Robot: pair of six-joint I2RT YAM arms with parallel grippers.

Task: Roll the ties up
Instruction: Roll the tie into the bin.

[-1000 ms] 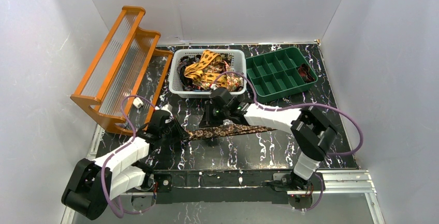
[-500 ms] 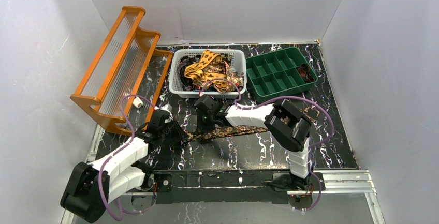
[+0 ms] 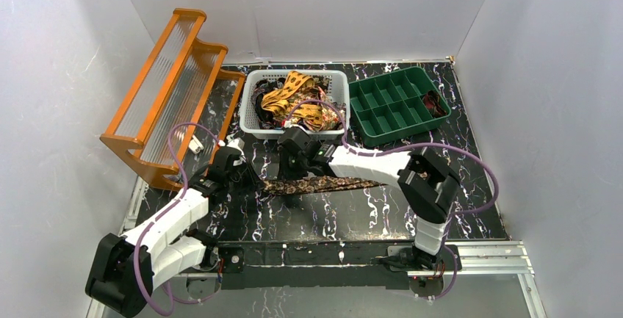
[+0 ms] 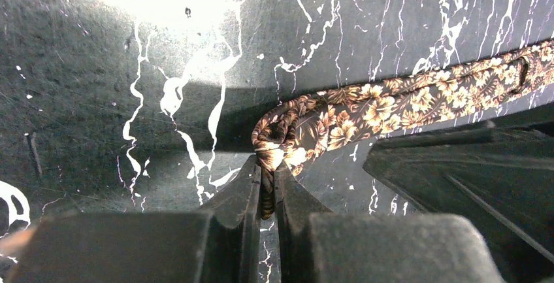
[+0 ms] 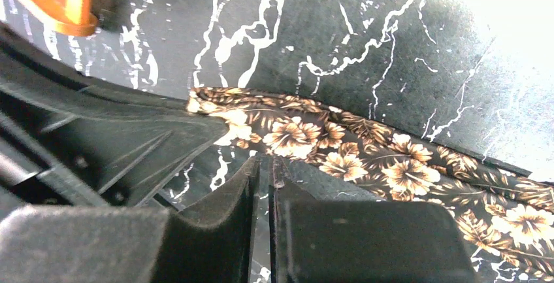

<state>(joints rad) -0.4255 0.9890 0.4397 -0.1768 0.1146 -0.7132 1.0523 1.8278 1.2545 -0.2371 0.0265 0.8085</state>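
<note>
One tie point(image 4: 392, 100): left gripper point(image 4: 266, 177) pinched its folded end, right gripper point(image 5: 264, 165) was nearly closed beside it; rolling looked barely begun, needing wrist turns.

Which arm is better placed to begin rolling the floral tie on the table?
Left. The left gripper pinches the folded end of the tie; the right gripper is nearly shut against the tie's edge, apparently gripping nothing.

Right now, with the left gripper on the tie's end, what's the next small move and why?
Probably rotate the left gripper to curl the pinched end of the tie over onto itself. Its jaws are shut on the folded tip, the rest lies flat and unrolled, and the right gripper, nearly shut, sits at the tie's edge nearby.
</note>
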